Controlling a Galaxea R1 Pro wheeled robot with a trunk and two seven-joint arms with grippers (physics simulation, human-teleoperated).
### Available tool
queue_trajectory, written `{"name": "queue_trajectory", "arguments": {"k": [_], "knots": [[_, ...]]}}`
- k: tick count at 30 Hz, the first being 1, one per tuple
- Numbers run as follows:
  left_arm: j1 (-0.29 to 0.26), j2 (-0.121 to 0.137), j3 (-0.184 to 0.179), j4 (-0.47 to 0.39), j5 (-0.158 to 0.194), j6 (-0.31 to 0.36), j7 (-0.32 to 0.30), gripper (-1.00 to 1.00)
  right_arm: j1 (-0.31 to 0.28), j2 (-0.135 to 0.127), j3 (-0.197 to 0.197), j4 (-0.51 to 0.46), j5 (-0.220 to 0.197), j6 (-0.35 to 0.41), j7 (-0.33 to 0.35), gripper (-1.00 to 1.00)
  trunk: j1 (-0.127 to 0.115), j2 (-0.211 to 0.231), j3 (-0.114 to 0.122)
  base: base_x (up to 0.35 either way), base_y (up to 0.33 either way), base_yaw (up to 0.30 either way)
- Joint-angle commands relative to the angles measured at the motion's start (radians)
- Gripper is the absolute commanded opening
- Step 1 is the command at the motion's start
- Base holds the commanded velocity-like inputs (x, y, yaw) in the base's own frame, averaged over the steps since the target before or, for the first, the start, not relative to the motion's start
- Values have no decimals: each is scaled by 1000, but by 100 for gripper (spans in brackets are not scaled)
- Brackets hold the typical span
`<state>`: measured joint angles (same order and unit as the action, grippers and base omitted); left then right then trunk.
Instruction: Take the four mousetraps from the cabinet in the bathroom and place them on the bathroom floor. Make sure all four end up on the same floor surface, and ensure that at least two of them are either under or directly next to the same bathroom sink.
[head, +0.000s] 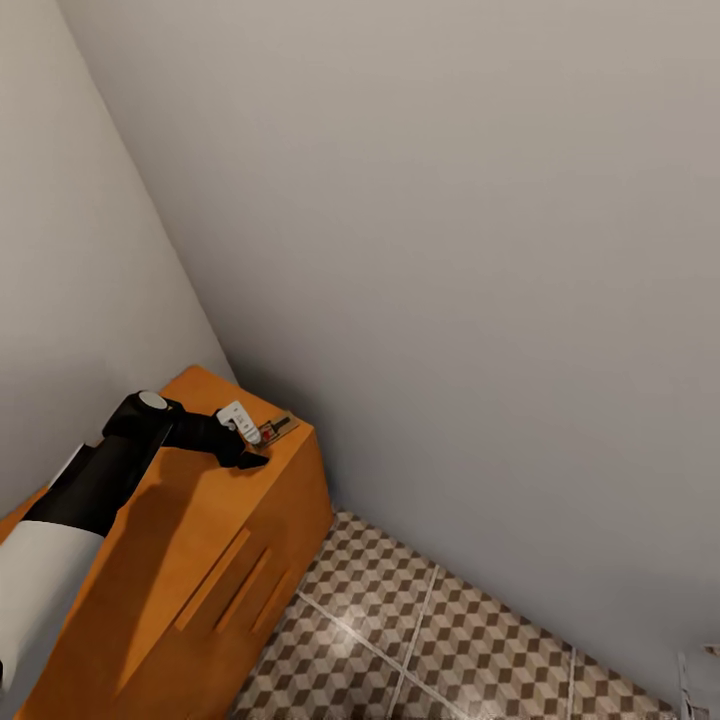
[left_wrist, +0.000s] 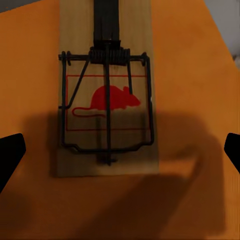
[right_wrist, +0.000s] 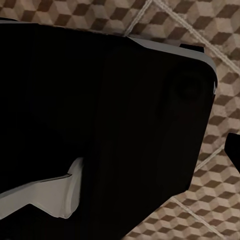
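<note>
Mousetrap (left_wrist: 106, 107) flat on cabinet (head: 200, 520) top, lower left of head frame, near far corner. Left gripper (left_wrist: 120, 150) over it, jaws spread wide, not touching. Right gripper (right_wrist: 235, 150): can't tell. Tiled floor (head: 450, 640) lower right.

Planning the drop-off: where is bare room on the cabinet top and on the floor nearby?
The cabinet top is bare from the left gripper back toward the robot; only the far corner by the walls is taken, by one mousetrap that the open left gripper straddles. The bathroom floor between the cabinet's drawer front and the wall is bare tile.
</note>
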<state>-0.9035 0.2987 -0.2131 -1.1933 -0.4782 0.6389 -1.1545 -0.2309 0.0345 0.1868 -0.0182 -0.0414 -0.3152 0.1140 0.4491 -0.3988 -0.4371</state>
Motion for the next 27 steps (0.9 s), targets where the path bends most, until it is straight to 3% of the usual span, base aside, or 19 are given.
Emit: {"name": "queue_trajectory", "arguments": {"k": [1,15,16,27], "knots": [[0,0,-2,15,-2,12,-5,100,-1,0,4,1,-5,-4,3,100,1,-1,-3,0,0,0],[0,0,-3,16,-2,13,-6,100,-1,0,4,1,-5,-4,3,100,1,-1,-9,0,0,0],[0,0,-3,16,-2,13,-7,-100,-1,-1,4,1,-5,-4,2,100,1,-1,-9,0,0,0],[0,0,-3,16,-2,13,-7,-100,-1,-1,4,1,-5,-4,3,100,1,-1,-9,0,0,0]]}}
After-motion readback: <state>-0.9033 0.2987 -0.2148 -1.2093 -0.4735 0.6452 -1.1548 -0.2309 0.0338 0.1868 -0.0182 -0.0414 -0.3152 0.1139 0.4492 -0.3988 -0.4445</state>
